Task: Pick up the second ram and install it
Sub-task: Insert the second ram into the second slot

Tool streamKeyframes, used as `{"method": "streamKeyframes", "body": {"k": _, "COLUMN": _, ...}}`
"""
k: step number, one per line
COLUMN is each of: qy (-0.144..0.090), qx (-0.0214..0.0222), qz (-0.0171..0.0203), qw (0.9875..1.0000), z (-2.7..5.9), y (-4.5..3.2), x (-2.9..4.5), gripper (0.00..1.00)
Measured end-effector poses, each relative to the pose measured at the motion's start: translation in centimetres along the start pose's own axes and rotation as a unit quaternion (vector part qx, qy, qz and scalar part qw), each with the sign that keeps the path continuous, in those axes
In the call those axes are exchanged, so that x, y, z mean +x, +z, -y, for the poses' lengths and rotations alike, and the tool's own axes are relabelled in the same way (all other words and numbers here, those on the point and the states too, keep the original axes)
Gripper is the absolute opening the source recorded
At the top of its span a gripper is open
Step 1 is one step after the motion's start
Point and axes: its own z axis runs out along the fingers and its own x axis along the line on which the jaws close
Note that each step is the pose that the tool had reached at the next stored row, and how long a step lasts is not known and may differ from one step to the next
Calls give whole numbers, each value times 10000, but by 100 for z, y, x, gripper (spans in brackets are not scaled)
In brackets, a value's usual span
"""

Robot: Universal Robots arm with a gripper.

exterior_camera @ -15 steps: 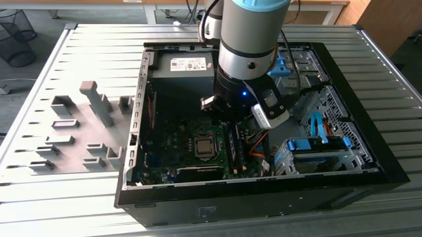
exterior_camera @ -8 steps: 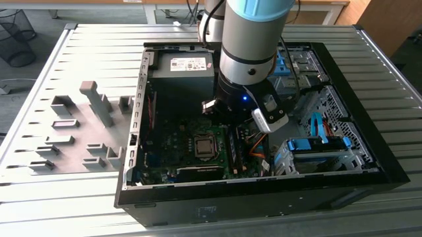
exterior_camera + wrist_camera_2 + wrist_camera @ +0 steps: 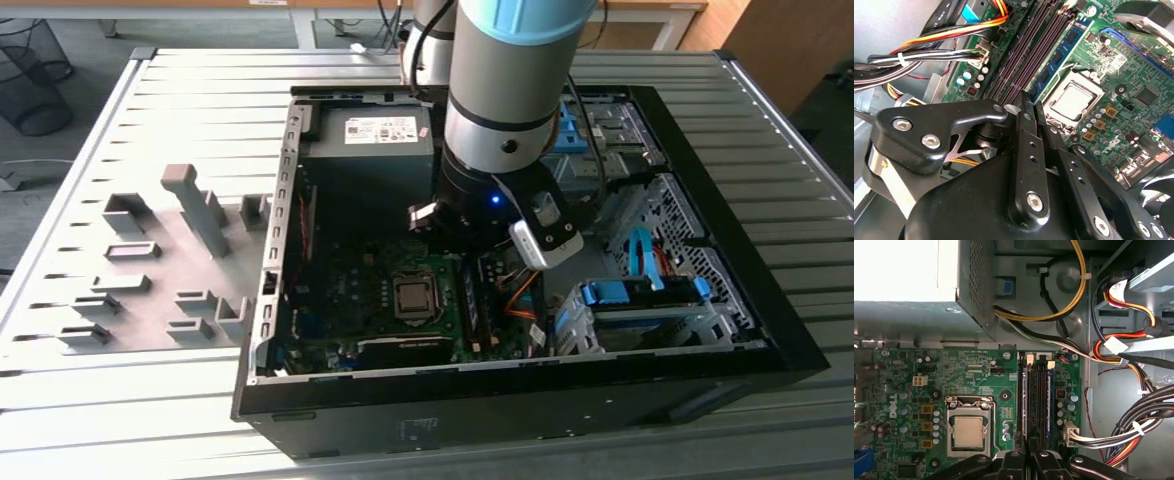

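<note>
Gripper sits low inside the open computer case, fingers drawn together with only a thin slit between them. Same closed look in the first wrist view. Fingertips are right at the near end of the memory slots. Can't tell if they touch anything.

Second ram, a blue-green stick with black chips, stands upright in the slot closest to the processor socket, apparently seated on the motherboard. In the first wrist view it is a thin edge-on strip running from under the gripper. The dark slots beside it run parallel. Can't tell if another stick sits in them.

Bundled cables in orange, yellow, red and black run on the far side of the slots from the socket, into a white connector just beside the slots.

Farther out, the power supply box fills a corner of the case, and blue drive brackets sit at the exterior view's right. Arm comes down from above into the case.

Case lies on a ribbed metal bench. Grey fixture blocks stand on the bench at the exterior view's left, well apart from the gripper. Wire bin is on the floor beyond.
</note>
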Motion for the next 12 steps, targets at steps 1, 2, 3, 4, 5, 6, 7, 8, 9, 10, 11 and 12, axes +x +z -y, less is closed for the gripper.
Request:
{"method": "streamKeyframes", "body": {"k": 1, "qy": 0, "qx": 0, "qz": 0, "qw": 10000, "z": 0, "y": 0, "x": 0, "gripper": 14}}
{"method": "streamKeyframes", "body": {"k": 2, "qy": 0, "qx": 0, "qz": 0, "qw": 10000, "z": 0, "y": 1, "x": 0, "gripper": 14}}
{"method": "streamKeyframes", "body": {"k": 3, "qy": 0, "qx": 0, "qz": 0, "qw": 10000, "z": 0, "y": 1, "x": 0, "gripper": 14}}
{"method": "streamKeyframes", "body": {"k": 4, "qy": 0, "qx": 0, "qz": 0, "qw": 10000, "z": 0, "y": 1, "x": 0, "gripper": 14}}
{"method": "streamKeyframes", "body": {"k": 5, "qy": 0, "qx": 0, "qz": 0, "qw": 10000, "z": 0, "y": 1, "x": 0, "gripper": 14}}
{"method": "streamKeyframes", "body": {"k": 6, "qy": 0, "qx": 0, "qz": 0, "qw": 10000, "z": 0, "y": 1, "x": 0, "gripper": 14}}
{"method": "streamKeyframes", "body": {"k": 7, "qy": 1, "qx": 0, "qz": 0, "qw": 10000, "z": 0, "y": 1, "x": -1, "gripper": 14}}
{"method": "streamKeyframes", "body": {"k": 8, "qy": 1, "qx": -5, "qz": 0, "qw": 10000, "z": 0, "y": 5, "x": -7, "gripper": 14}}
{"method": "streamKeyframes", "body": {"k": 9, "qy": 0, "qx": -10, "qz": -1, "qw": 10000, "z": -1, "y": 14, "x": -14, "gripper": 14}}
{"method": "streamKeyframes", "body": {"k": 10, "qy": 0, "qx": -13, "qz": -3, "qw": 10000, "z": 0, "y": 23, "x": -18, "gripper": 14}}
{"method": "streamKeyframes", "body": {"k": 11, "qy": 0, "qx": -15, "qz": -6, "qw": 10000, "z": 0, "y": 32, "x": -24, "gripper": 14}}
{"method": "streamKeyframes", "body": {"k": 12, "qy": 0, "qx": -17, "qz": -7, "qw": 10000, "z": 0, "y": 42, "x": -25, "gripper": 14}}
